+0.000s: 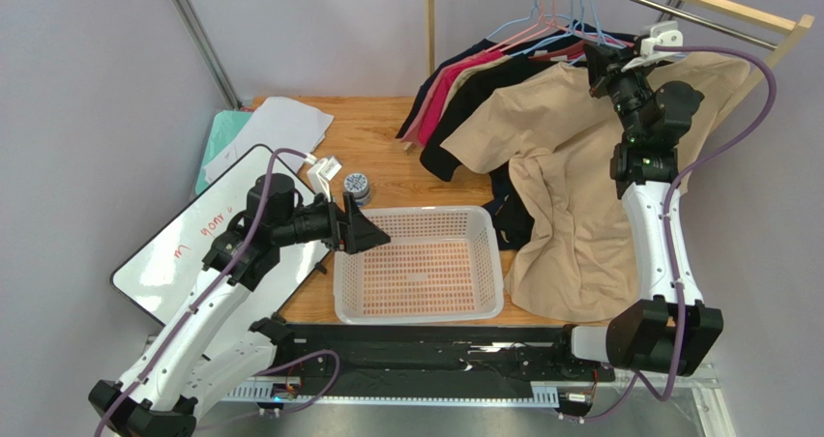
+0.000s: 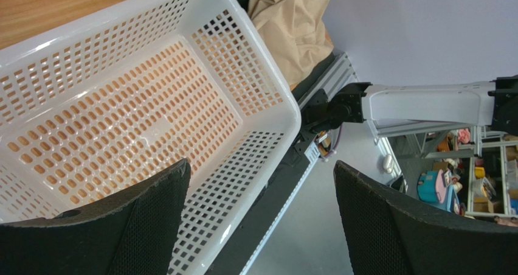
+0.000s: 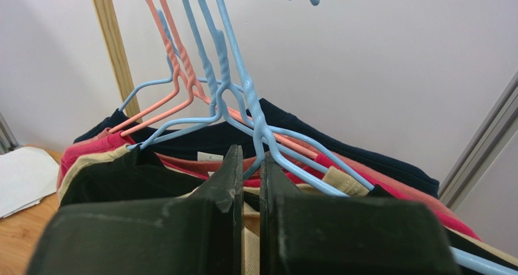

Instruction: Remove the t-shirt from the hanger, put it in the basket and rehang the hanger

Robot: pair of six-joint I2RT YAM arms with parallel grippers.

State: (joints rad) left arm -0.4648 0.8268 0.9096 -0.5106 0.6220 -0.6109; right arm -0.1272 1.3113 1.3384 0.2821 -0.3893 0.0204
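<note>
top external: dark shirts (image 1: 511, 77) crowded against tan t-shirt (image 1: 561, 166); basket (image 1: 418, 212) near.

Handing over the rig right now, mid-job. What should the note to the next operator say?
Left gripper: open, holding nothing, at the white basket's far-left corner.
Right gripper: fingers shut among the hanger necks on the rack; what they pinch I cannot tell.
Things: tan t-shirt hangs there, its lower part draped on the table right of the basket.
Done: nothing off a hanger yet.
Left: free the t-shirt from its hanger.
</note>
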